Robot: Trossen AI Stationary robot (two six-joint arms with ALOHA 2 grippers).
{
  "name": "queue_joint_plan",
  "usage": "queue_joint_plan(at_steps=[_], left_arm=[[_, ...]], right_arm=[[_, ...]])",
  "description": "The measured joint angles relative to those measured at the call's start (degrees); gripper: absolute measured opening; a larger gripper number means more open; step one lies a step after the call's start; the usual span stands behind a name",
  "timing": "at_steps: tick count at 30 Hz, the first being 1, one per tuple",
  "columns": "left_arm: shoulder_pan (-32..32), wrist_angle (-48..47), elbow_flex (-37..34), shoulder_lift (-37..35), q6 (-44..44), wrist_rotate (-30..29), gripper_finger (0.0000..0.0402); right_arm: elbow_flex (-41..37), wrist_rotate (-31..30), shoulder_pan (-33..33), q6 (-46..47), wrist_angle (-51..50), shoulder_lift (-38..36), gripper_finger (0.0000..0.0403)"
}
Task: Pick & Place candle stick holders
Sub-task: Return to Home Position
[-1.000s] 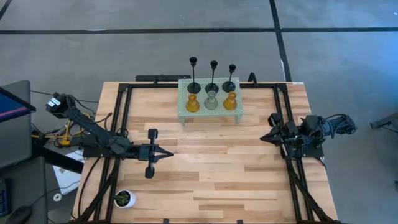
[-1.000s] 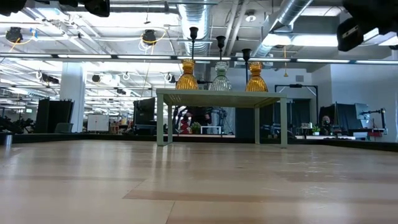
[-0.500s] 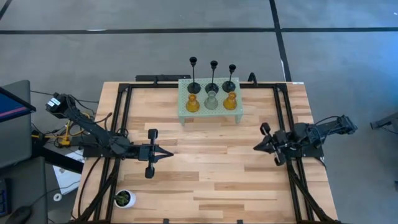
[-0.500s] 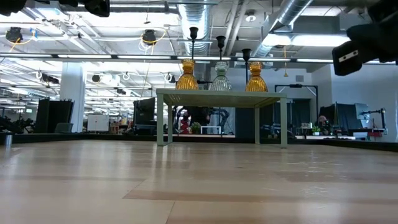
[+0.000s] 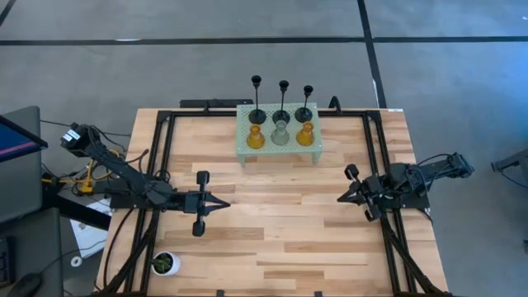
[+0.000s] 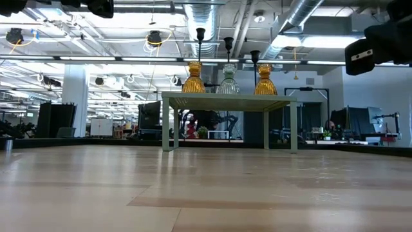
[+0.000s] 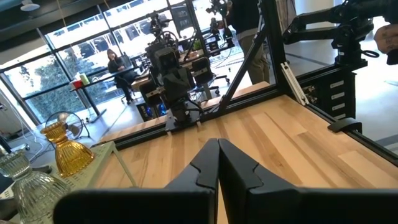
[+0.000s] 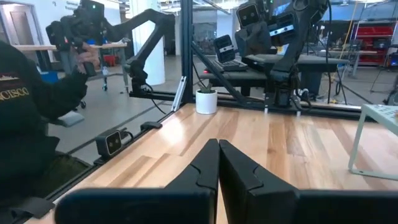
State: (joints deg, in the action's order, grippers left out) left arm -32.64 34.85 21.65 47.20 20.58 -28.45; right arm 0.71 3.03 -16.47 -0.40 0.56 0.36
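– So, where do the candle stick holders (image 5: 305, 132) stand?
– All six are on the pale green stand (image 5: 279, 152), at twelve o'clock on the table (image 5: 272, 247), against its far edge. The three black holders (image 5: 283, 103) make the back row, upright. In front of them sit the short ones: the grey holder (image 5: 280, 135) in the middle, with the amber holders (image 5: 255, 139) at nine and three o'clock of it.
– Does the low view agree?
– Yes. The amber pair and the grey one stand side by side on the stand's top, with black stems rising behind them.
– And the left gripper?
– The left gripper (image 5: 223, 203) hangs over the table at about nine o'clock, pointing toward three. Its wrist view shows the fingers (image 7: 202, 174) pressed together with nothing between them.
– The right one?
– The right gripper (image 5: 341, 198) is at about three o'clock, pointing toward nine, well apart from the stand. Its fingers (image 8: 202, 174) meet too, and it holds nothing.
– Anything else on the table?
– A white pot (image 5: 165, 263) with a green plant, at the seven o'clock corner.
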Motion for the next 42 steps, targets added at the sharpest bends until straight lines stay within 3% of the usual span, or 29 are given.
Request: queue_joint_plan(at_steps=[8, 15, 29, 37, 42], left_arm=[[-0.02, -4.54, 0.02, -1.67, -2.80, -2.07, 0.0006], [-1.20, -15.28, 0.02, -10.20, -6.21, -2.79, 0.0005], [-0.31, -34.41, 0.02, -26.75, -13.20, 13.78, 0.0007], [-0.31, -35.11, -5.31, -33.37, -12.30, 14.15, 0.0007], [-0.31, -34.82, -11.03, -38.73, -16.62, 14.35, 0.0007]], right_arm=[[-0.02, -0.04, 0.04, 0.85, -0.07, 0.00, 0.0000], [-0.02, -0.07, 0.04, 2.37, -0.09, 0.00, 0.0000], [-0.04, -0.52, 0.04, 3.56, -0.15, 0.02, 0.0000], [-0.04, -0.52, 0.04, 3.45, -0.15, 0.02, 0.0000], [-0.04, -0.52, 0.04, 3.43, -0.19, 0.02, 0.0000]])
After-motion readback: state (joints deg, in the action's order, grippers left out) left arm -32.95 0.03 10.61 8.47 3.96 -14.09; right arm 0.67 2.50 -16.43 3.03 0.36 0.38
